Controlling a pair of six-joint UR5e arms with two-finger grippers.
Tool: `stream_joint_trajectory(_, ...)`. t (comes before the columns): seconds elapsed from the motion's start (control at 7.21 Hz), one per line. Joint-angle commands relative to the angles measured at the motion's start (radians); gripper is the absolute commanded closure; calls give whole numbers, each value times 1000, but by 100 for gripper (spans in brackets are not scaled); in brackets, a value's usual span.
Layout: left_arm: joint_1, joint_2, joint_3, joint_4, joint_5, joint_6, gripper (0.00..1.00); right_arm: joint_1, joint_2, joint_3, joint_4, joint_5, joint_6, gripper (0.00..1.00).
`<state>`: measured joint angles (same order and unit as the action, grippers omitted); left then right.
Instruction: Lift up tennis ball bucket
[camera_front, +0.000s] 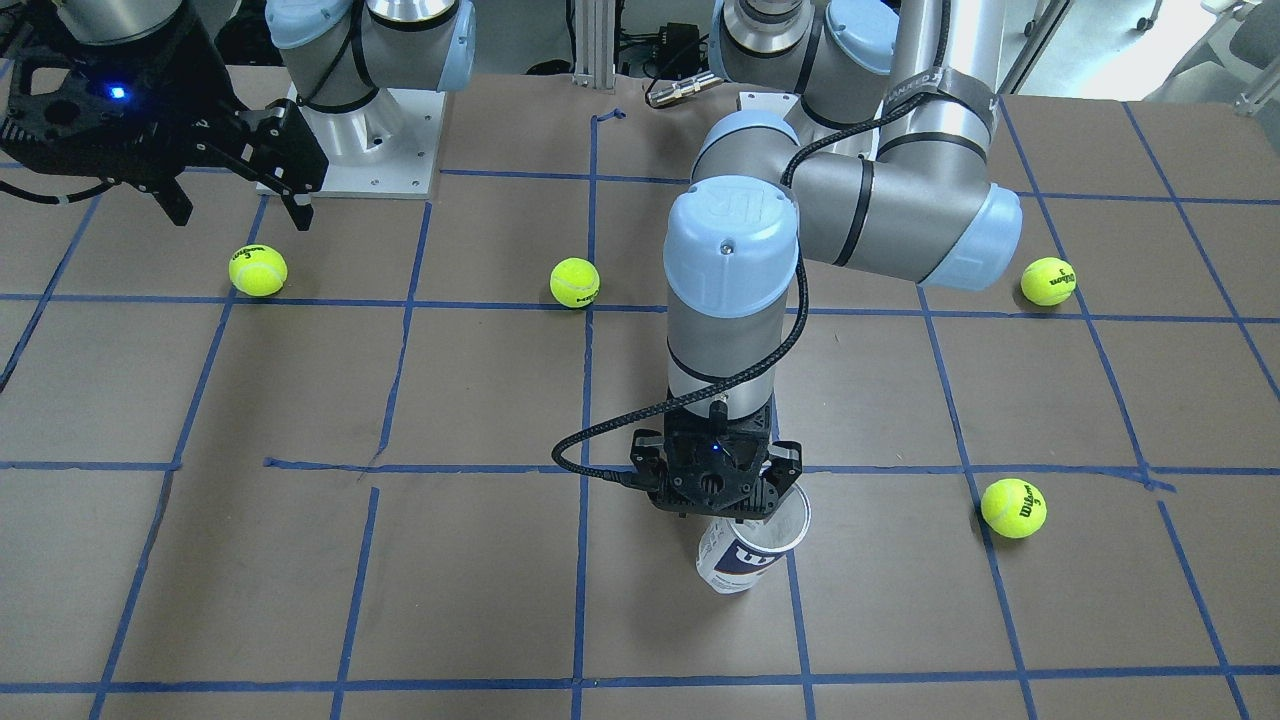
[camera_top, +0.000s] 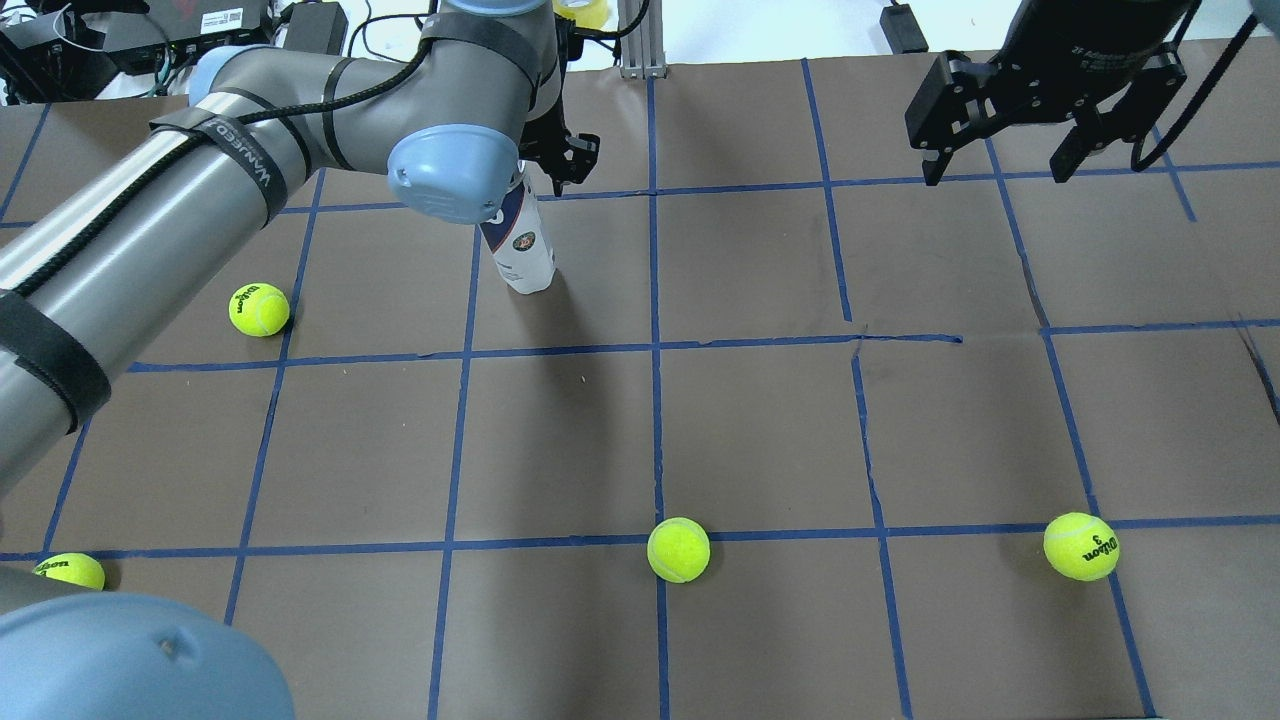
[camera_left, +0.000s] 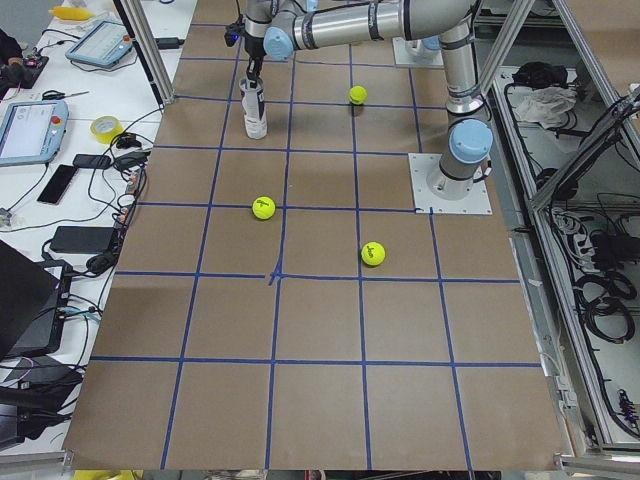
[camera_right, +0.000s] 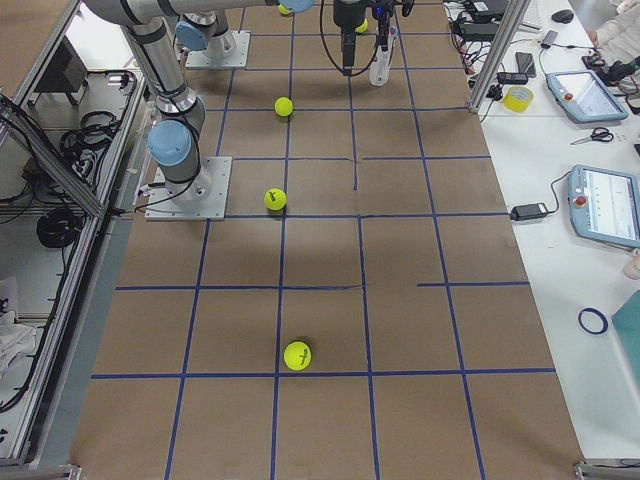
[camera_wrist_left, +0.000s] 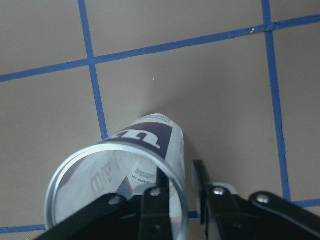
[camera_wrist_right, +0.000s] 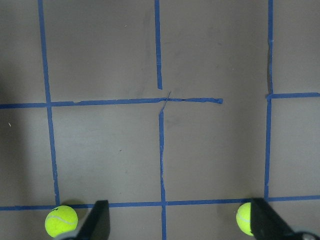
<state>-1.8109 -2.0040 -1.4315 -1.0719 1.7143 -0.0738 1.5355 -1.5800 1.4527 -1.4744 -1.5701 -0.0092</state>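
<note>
Exterior front-facing view: the tennis ball bucket stood tilted, open mouth uppermost, at about 5 o'clock from the centre of the surface. The left gripper was opening around the bucket's wall at the rim, with one finger inside the mouth and the other outside. It could not be determined whether the base was clear of the surface. The right gripper hung above the surface at 10 o'clock, jaws spread wide, holding nothing. Four tennis balls lay on the surface. One was at 3 o'clock of the bucket, well apart from it. The other three lay in a row toward 12 o'clock.
</note>
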Motion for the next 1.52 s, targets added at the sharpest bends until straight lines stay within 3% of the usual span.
stream_joint_trajectory(0.0, -11, 68, 17, -67, -4, 2, 0, 0, 0, 0, 0, 1, 0, 0)
stream_joint_trajectory(0.28, -16, 176, 25, -214, -24, 0, 0, 0, 0, 0, 0, 1, 0, 0)
stream_joint_trajectory(0.69, -7, 426, -42, -541, -47, 9, 0, 6, -6, -2, 0, -5, 6, 0)
stream_joint_trajectory(0.97, 72, 513, -177, -513, -48, 96, 3, 18, -14, -5, 0, -5, 21, 0)
stream_joint_trajectory(1.39, 176, 507, -147, -484, -101, 161, 0, 23, -11, -3, -49, 4, 38, 0)
